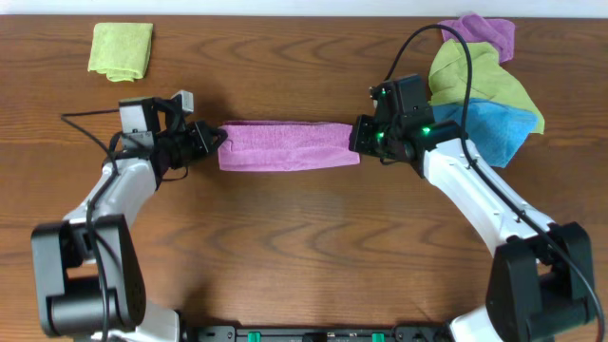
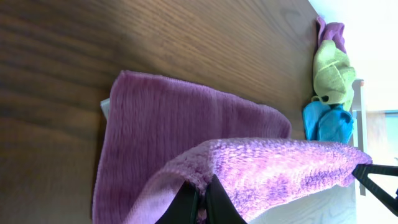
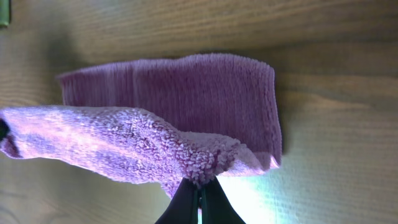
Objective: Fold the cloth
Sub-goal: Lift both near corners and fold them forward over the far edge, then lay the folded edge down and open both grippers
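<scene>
A purple cloth [image 1: 288,145] lies as a long strip across the middle of the table between my two grippers. My left gripper [image 1: 211,141] is shut on the cloth's left edge; in the left wrist view the fingers [image 2: 201,200] pinch a raised layer of the purple cloth [image 2: 186,118] above the part lying flat. My right gripper [image 1: 359,135] is shut on the right edge; in the right wrist view the fingers [image 3: 199,193] pinch a lifted fold of the cloth [image 3: 186,93] over the flat layer.
A folded yellow-green cloth [image 1: 122,49] lies at the back left. A pile of purple, yellow-green and blue cloths [image 1: 484,81] lies at the back right, close behind my right arm; it also shows in the left wrist view [image 2: 329,87].
</scene>
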